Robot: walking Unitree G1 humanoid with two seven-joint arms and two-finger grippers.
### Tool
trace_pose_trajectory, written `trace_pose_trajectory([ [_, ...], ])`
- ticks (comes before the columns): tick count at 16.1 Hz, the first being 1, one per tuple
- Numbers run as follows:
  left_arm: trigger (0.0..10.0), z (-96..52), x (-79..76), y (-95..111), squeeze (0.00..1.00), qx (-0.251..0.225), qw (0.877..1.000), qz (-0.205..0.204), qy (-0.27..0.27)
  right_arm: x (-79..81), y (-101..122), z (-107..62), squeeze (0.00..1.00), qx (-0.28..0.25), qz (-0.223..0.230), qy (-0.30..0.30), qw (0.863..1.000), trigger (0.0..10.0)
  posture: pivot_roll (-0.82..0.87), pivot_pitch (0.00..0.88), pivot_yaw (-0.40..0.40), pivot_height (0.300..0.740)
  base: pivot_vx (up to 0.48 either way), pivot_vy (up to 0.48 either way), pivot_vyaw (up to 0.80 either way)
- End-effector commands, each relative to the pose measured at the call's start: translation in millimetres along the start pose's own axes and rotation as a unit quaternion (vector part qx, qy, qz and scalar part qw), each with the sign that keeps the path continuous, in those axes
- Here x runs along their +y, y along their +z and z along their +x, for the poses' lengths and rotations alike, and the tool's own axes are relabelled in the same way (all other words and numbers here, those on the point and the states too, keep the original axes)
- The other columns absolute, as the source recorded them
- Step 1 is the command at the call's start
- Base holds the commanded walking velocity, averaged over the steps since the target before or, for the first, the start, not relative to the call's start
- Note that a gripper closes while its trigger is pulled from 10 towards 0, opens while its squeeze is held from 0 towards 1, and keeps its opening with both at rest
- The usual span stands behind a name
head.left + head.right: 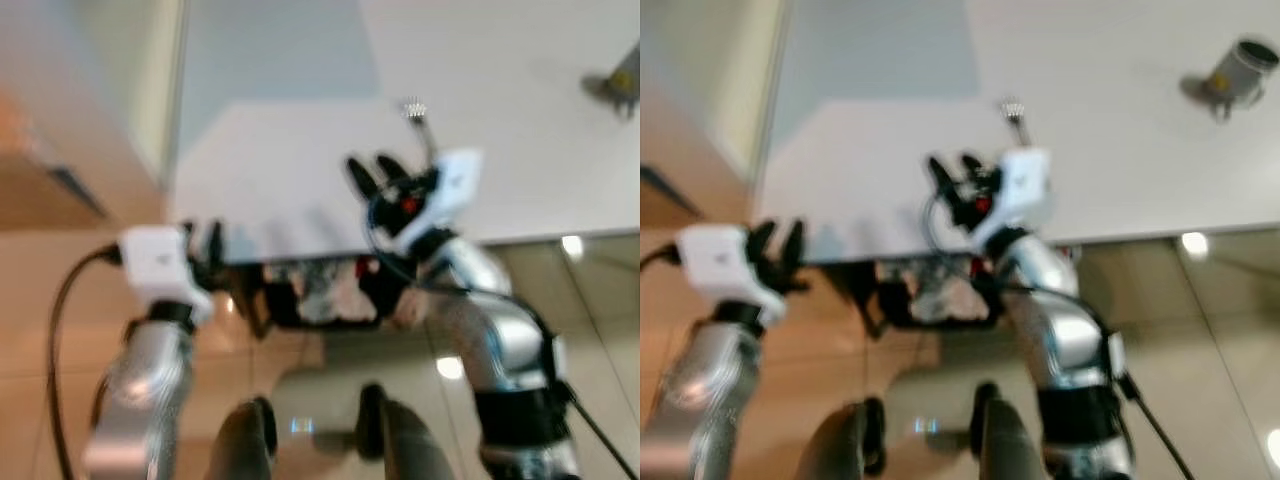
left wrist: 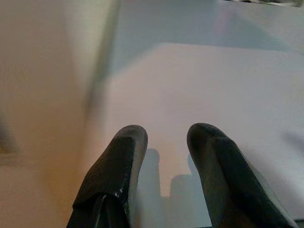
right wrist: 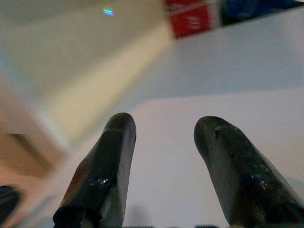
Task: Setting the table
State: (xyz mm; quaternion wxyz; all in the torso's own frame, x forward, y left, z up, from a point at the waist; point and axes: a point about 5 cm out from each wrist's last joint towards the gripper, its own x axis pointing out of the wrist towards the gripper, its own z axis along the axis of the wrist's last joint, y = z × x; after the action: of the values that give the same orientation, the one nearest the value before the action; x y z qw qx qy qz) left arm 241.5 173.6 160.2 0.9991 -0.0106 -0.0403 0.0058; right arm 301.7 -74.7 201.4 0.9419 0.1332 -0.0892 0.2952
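A silver fork (image 1: 1013, 113) lies on the white table (image 1: 1120, 140), a short way in from its near edge. My right gripper (image 1: 955, 172) hovers over the table just on the near-left side of the fork. Its fingers (image 3: 111, 156) stand apart in the right wrist view, with only bare tabletop between them. My left gripper (image 1: 778, 240) is at the table's near-left corner, over the edge. It is open too (image 2: 166, 135), with nothing held. The head views are blurred.
A small grey cup-like thing (image 1: 1240, 65) stands upright at the far right of the table. Under the near edge sits a dark holder with mixed items (image 1: 320, 290). Wooden furniture and tiled floor (image 1: 40, 200) lie to the left, and glossy tiles (image 1: 590, 300) to the right.
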Motion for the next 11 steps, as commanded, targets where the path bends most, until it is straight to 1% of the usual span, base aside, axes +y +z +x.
trace_pose_trajectory([
  [1,10.0,1.5,-3.5,2,0.0,-0.004,1.0,-0.008,-0.012,-2.7,2,-4.5,0.0,0.003,-0.005,-0.001,1.0,10.0,-0.06,0.184,-0.023,0.74,0.0,0.48,0.0],
  [2,10.0,7.2,-3.2,7,0.0,-0.017,1.0,-0.001,-0.018,-2.3,0,-2.9,0.0,0.015,-0.027,0.006,1.0,10.0,-0.06,0.167,-0.022,0.74,0.0,0.48,0.0],
  [3,10.0,9.9,-2.7,7,0.0,-0.021,1.0,0.002,-0.021,-2.8,-4,-1.5,0.0,0.025,-0.041,0.001,0.999,10.0,-0.06,0.158,-0.021,0.74,0.0,0.48,0.0],
  [4,10.0,12.3,-1.9,6,0.0,-0.02,1.0,0.004,-0.022,-3.2,-7,0.6,0.0,0.03,-0.052,-0.008,0.998,10.0,-0.06,0.151,-0.018,0.74,0.0,0.48,0.0],
  [5,10.0,14.0,-1.4,3,0.0,-0.017,1.0,0.004,-0.022,-4.2,-9,2.7,0.0,0.033,-0.081,-0.024,0.996,10.0,-0.05,0.142,-0.019,0.74,0.0,0.48,0.0],
  [6,10.0,14.8,-1.2,2,0.0,-0.016,1.0,0.005,-0.022,-4.0,-12,3.5,0.0,0.039,-0.088,-0.025,0.995,10.0,-0.05,0.139,-0.018,0.74,0.0,0.48,0.0],
  [7,10.0,17.4,-0.3,-1,0.0,-0.011,1.0,0.009,-0.023,-3.3,-17,5.7,0.0,0.048,-0.09,-0.025,0.994,10.0,-0.05,0.134,-0.015,0.74,0.0,0.48,0.0],
  [10,10.0,24.7,-2.1,7,0.0,-0.026,0.999,0.009,-0.026,-1.6,-23,6.4,0.0,0.058,-0.066,-0.015,0.996,10.0,-0.04,0.126,-0.016,0.74,0.0,0.48,0.0],
  [11,10.0,25.8,-1.2,7,0.0,-0.028,0.999,0.009,-0.027,-1.3,-24,7.7,0.0,0.061,-0.065,-0.012,0.996,10.0,-0.04,0.122,-0.011,0.74,0.0,0.48,0.0],
])
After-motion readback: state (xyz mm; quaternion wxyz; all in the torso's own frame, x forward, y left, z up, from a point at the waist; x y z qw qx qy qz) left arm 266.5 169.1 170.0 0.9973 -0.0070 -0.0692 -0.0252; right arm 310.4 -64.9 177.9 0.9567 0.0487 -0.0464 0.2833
